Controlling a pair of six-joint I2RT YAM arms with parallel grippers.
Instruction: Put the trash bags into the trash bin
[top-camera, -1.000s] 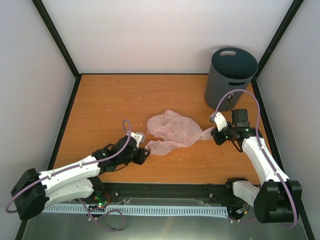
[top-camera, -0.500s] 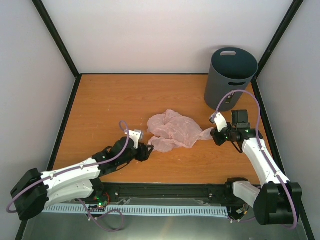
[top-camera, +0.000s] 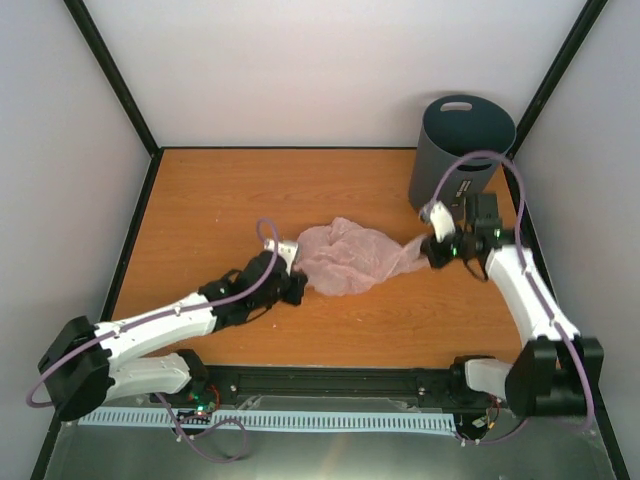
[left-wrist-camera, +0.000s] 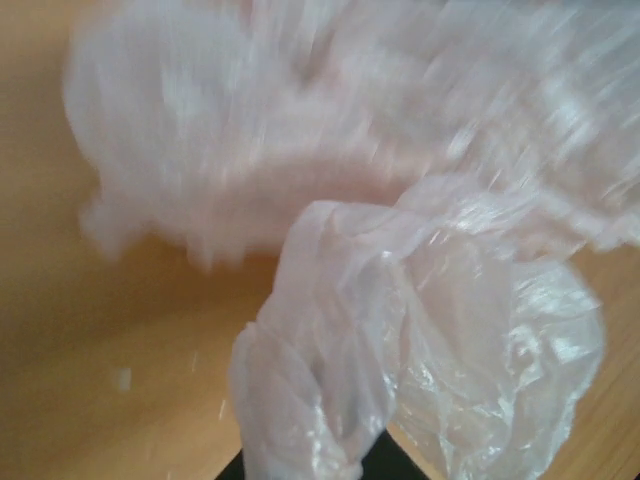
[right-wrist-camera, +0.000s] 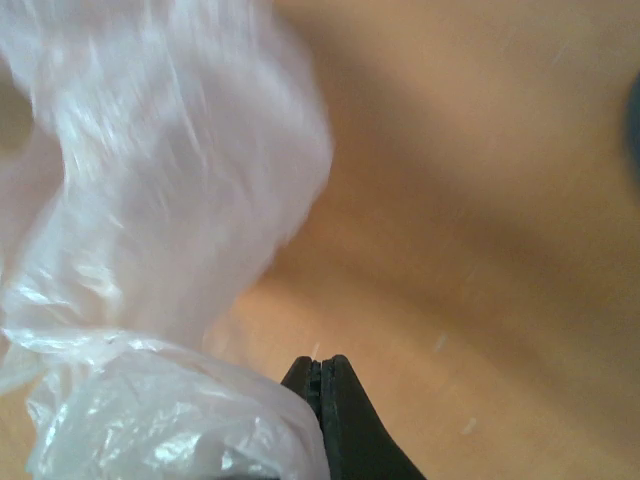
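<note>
The pale-pink trash bag (top-camera: 345, 258) lies crumpled mid-table, stretched between both grippers. My left gripper (top-camera: 293, 284) is shut on its left edge; in the left wrist view the plastic (left-wrist-camera: 330, 330) bunches out of the jaws and hides the fingertips. My right gripper (top-camera: 432, 252) is shut on the bag's right corner, which is pulled into a thin strand. In the right wrist view its black fingertips (right-wrist-camera: 340, 385) press together, with plastic (right-wrist-camera: 150, 200) spilling out to their left. The dark grey trash bin (top-camera: 460, 150) stands upright at the back right, just beyond the right gripper.
The wooden table (top-camera: 220, 200) is enclosed by white walls with black corner posts (top-camera: 115, 80). A black rail (top-camera: 340, 382) runs along the near edge between the arm bases. The right arm's purple cable (top-camera: 480, 160) loops in front of the bin.
My left gripper moved up and toward the back, to the bag's left edge and shut on it. My right gripper moved up and back toward the bin, pulling the bag's corner along.
</note>
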